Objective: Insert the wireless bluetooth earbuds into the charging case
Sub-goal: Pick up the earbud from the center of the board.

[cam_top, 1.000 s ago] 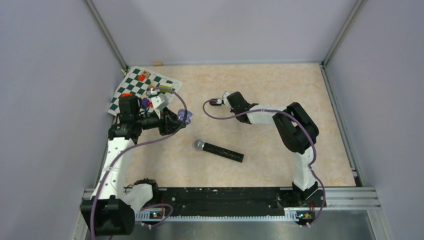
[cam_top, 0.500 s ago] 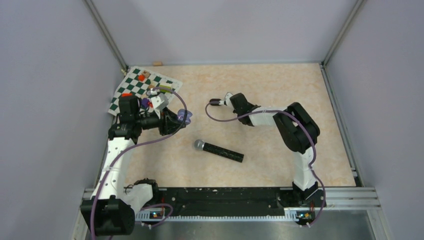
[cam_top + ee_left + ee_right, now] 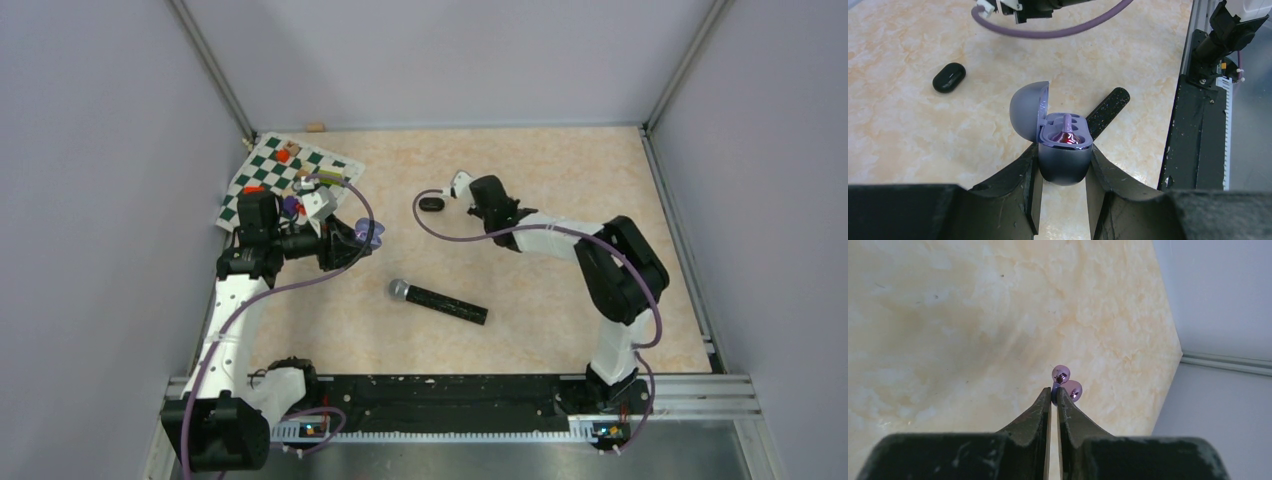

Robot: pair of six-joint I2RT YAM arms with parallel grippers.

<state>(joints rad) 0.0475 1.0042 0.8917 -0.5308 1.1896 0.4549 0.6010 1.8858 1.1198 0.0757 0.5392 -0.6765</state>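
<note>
Top: left gripper (image 3: 352, 240) is holding the purple charging case (image 3: 371, 234) at left; right gripper (image 3: 452, 192) is hovering centre, well apart.
Left wrist: lid is standing open, one slot looking filled.
Right wrist: jaws are pinching a purple earbud (image 3: 1064, 382).
Likely the transfer step; next needs aligning over the free slot.
</note>
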